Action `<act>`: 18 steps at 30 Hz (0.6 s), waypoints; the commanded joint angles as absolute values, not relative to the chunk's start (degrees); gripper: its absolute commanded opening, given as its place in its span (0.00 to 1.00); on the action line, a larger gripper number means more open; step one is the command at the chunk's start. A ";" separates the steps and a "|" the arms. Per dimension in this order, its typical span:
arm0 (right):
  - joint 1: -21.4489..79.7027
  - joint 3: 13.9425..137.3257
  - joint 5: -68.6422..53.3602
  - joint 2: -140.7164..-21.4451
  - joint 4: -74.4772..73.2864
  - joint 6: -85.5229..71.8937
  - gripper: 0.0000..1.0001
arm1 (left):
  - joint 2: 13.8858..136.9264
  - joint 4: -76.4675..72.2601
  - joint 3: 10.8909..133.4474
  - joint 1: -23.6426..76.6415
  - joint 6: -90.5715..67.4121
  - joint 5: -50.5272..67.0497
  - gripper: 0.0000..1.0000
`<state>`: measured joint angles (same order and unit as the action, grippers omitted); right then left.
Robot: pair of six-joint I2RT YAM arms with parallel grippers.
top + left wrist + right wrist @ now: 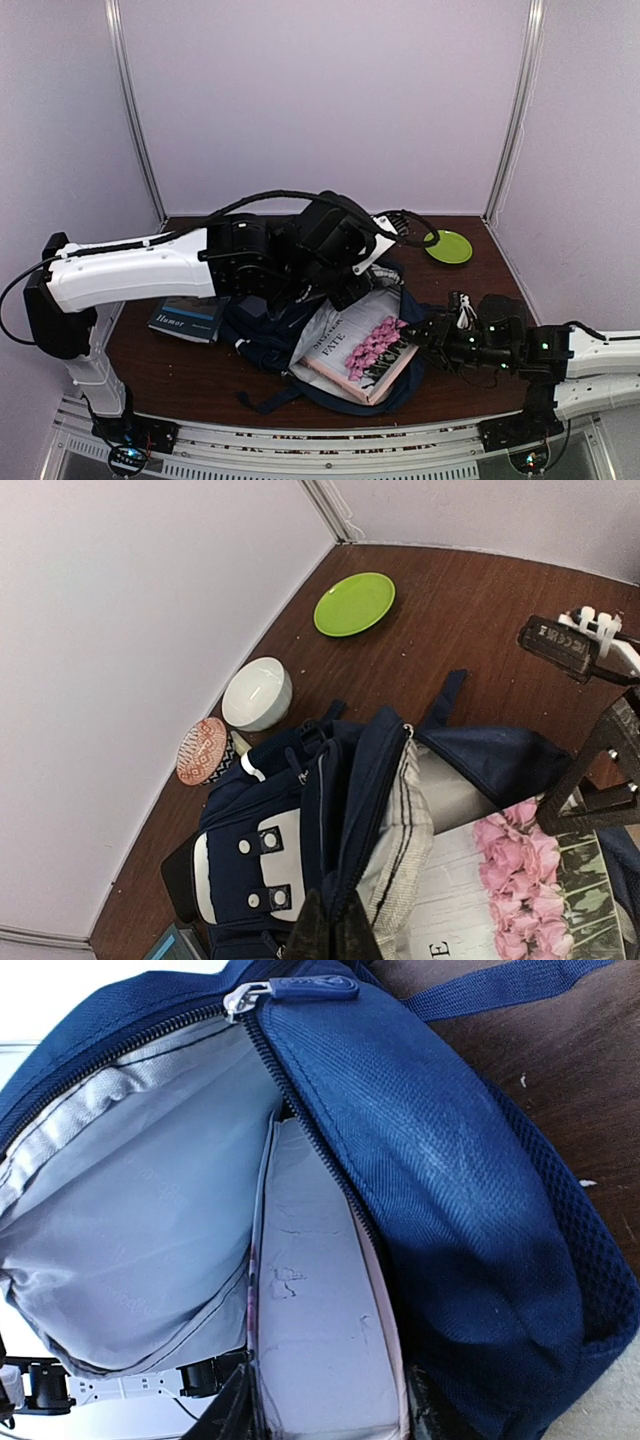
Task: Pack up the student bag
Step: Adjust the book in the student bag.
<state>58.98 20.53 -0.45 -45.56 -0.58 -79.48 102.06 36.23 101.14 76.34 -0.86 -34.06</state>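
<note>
Left gripper pressed together on the opening rim of the student bag, bag body directly ahead of it, right gripper pinching the book across its thickness, book extending forward into the grey-lined bag mouth.

Soft, even light is tinting the pale walls lilac and leaving the dark table almost free of glare, while the right wrist view is blowing out white at its upper left corner and showing the student bag sharp, its folds shadowed.
</note>
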 commanded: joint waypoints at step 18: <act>59.11 28.06 9.68 -71.60 32.62 -83.44 0.29 | 96.12 26.85 107.79 81.20 2.62 -35.72 0.00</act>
